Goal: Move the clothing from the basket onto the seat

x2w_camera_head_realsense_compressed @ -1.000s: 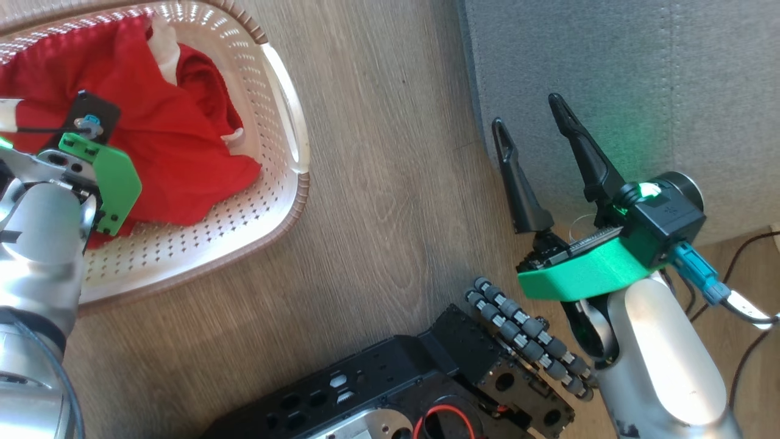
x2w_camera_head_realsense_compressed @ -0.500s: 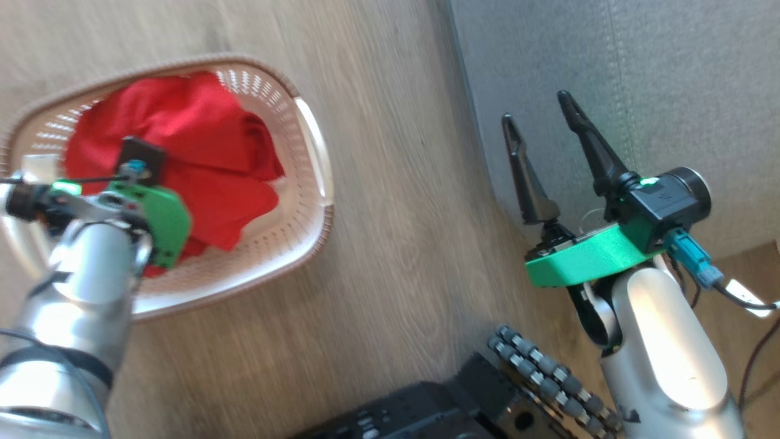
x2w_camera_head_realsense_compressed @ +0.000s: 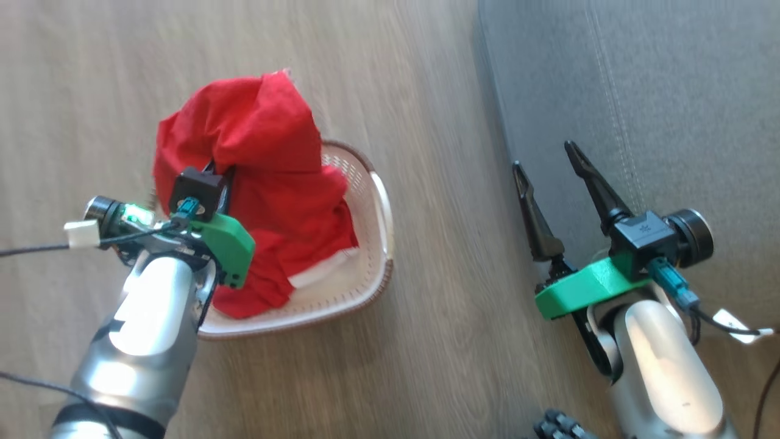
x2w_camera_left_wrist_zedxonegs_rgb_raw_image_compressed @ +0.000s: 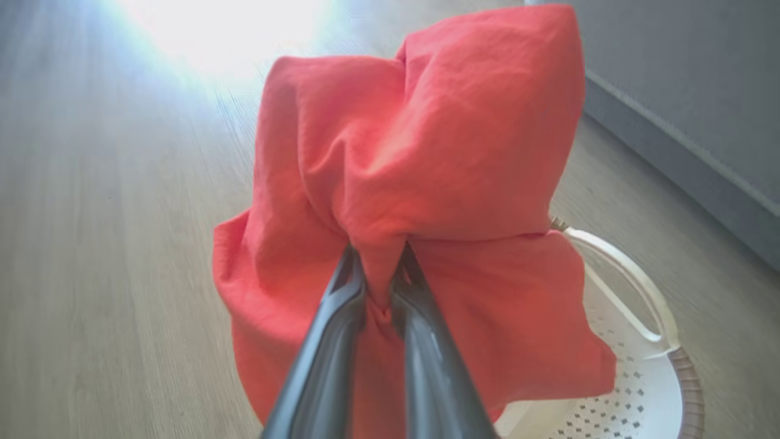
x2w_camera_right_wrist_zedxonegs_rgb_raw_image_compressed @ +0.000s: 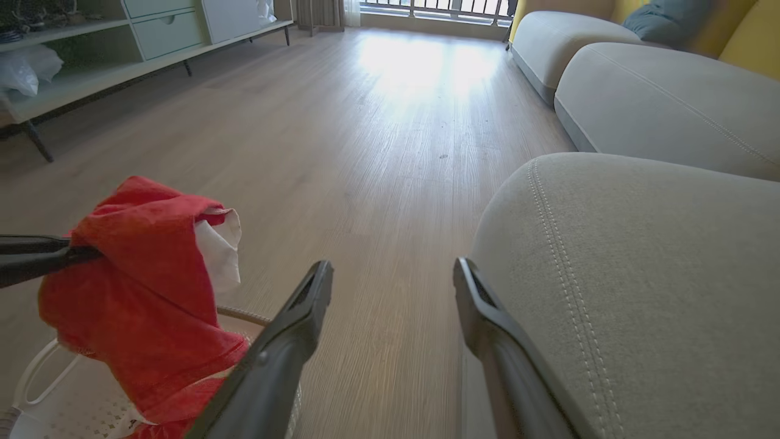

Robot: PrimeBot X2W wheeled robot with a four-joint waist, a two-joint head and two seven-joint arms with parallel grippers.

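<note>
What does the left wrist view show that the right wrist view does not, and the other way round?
The left wrist view adds the left gripper seen along both its fingers, closed together on a fold of the red clothing. The right wrist view adds the right gripper with its fingers apart and nothing between them, the pale stitching on top of the seat, a white patch on the clothing, and a shelf unit. Both show the clothing held up over the basket, the wooden floor and the grey seat.
</note>
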